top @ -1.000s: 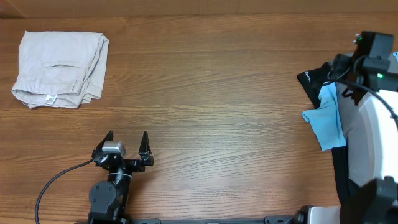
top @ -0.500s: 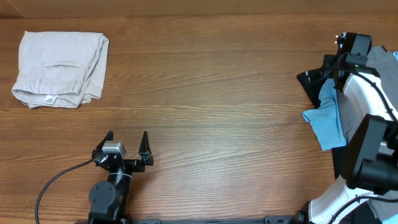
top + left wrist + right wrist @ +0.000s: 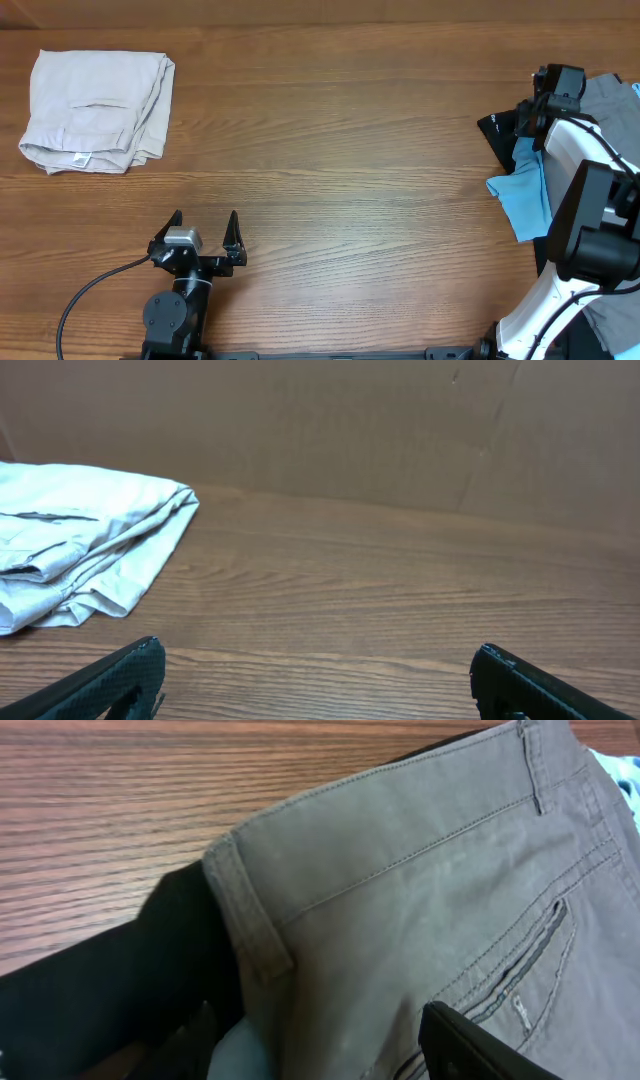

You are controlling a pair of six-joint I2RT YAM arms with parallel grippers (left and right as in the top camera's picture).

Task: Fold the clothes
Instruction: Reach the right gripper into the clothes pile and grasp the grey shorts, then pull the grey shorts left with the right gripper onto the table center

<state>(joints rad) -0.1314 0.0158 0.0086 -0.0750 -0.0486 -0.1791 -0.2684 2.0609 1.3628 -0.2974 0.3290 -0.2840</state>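
Note:
The grey shorts (image 3: 430, 870) fill the right wrist view, showing waistband, a belt loop and a slit back pocket. They lie on a pile at the table's right edge, and only a grey patch of the shorts (image 3: 603, 92) shows in the overhead view. My right gripper (image 3: 318, 1015) hovers open just over the waistband corner. One of its fingers is over the grey cloth and the other over a black garment (image 3: 110, 980). From above, the right gripper (image 3: 535, 100) sits at the pile's left side. My left gripper (image 3: 205, 228) stands open near the front edge, nothing between its fingers (image 3: 130, 675).
Folded pale beige shorts (image 3: 95, 108) lie at the back left and also show in the left wrist view (image 3: 80, 550). A light blue T-shirt (image 3: 525, 195) and the black garment (image 3: 500, 130) spread from the pile at the right. Bare wood (image 3: 340, 150) lies between.
The right arm has swung leftward and lowered over the pile, uncovering the grey shorts from above. Its jaws hold the same width. The left arm is unmoved.

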